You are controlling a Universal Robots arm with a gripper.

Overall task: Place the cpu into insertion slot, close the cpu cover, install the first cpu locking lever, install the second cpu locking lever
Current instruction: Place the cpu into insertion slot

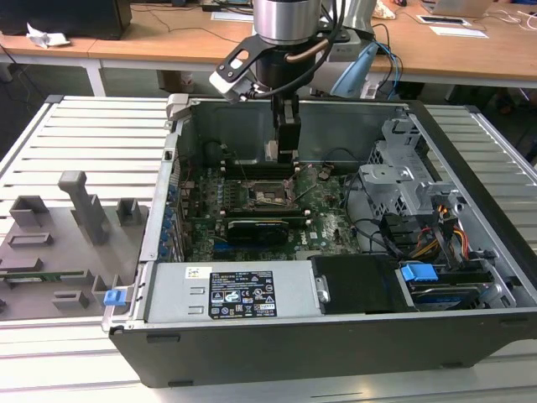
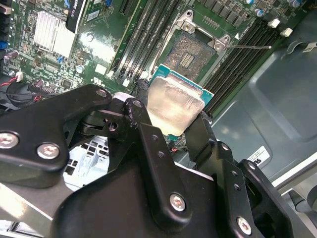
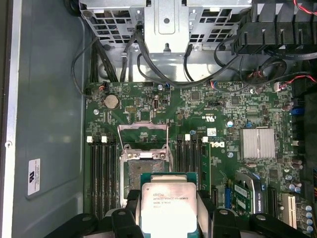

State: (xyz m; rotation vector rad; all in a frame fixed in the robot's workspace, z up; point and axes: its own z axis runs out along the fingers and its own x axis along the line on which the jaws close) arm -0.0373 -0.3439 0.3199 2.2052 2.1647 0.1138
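My gripper [image 1: 284, 156] hangs inside the open computer case, just above the motherboard. It is shut on the cpu [image 3: 168, 206], a flat square chip with a pale silver top and a green edge. In the second wrist view the cpu [image 2: 176, 105] shows its broad silver face between the two black fingers [image 2: 143, 126]. The insertion slot [image 3: 142, 169] is bare, its contact field exposed, and lies a little ahead of the cpu, apart from it. The cpu cover [image 3: 143, 133], a silver frame with a square window, stands flipped open behind the slot. A thin locking lever [image 2: 252, 47] sticks out beside the slot [image 2: 190, 52].
Memory slots [image 3: 101, 168] flank the socket on both sides. A finned heatsink [image 3: 257, 143] and a long black card [image 1: 260, 228] lie nearby. A drive cage [image 1: 403, 176] with cables stands at the exterior view's right, a power supply [image 1: 239, 290] in front, a grey fixture board [image 1: 67, 243] left.
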